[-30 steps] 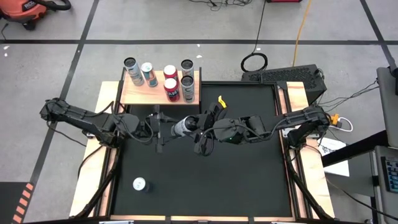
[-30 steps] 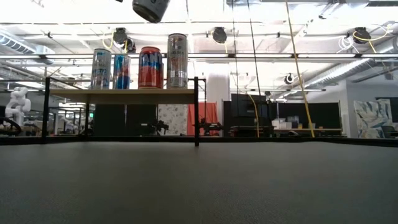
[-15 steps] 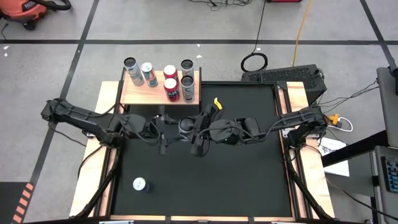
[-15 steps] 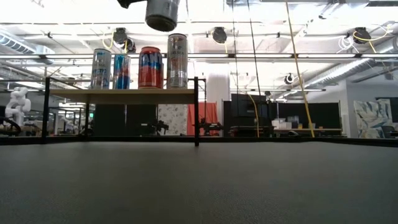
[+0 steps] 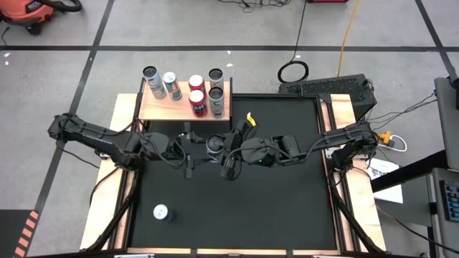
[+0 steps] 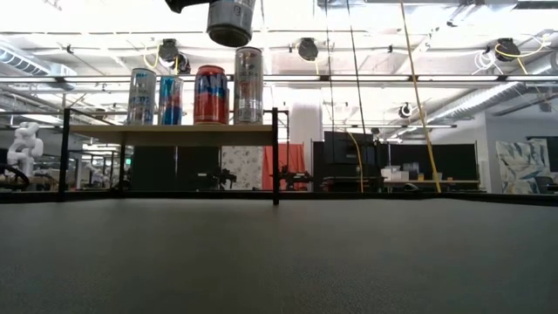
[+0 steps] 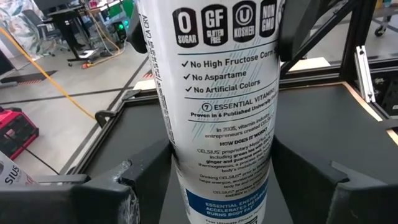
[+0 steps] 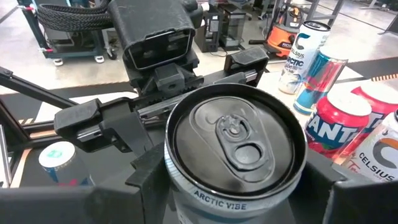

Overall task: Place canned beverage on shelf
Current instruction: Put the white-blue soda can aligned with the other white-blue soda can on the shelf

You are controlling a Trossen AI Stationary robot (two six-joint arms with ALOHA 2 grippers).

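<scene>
- Step in hand, by my judgement: a handover. One can (image 5: 213, 145) is held in mid-air over the middle of the black mat (image 5: 287, 208), just on the near side of the shelf (image 5: 161, 110).
- The right gripper (image 8: 236, 186) clasps the can near its top end; the lid faces that arm's camera.
- The left gripper (image 7: 217, 180) has its fingers set on either side of the same can's body. Whether they press it or only bracket it cannot be told.
- From table height, the can (image 6: 230, 19) hangs above shelf level.
- Next move, by my judgement: one arm must let go so the other can carry the can to a free spot on the board and stand it upright.
- Shelf contents: six upright cans, grouped toward the right and far parts; the near left part shows bare wood.
- One more can (image 5: 161, 212) stands alone at the near left of the mat.
</scene>
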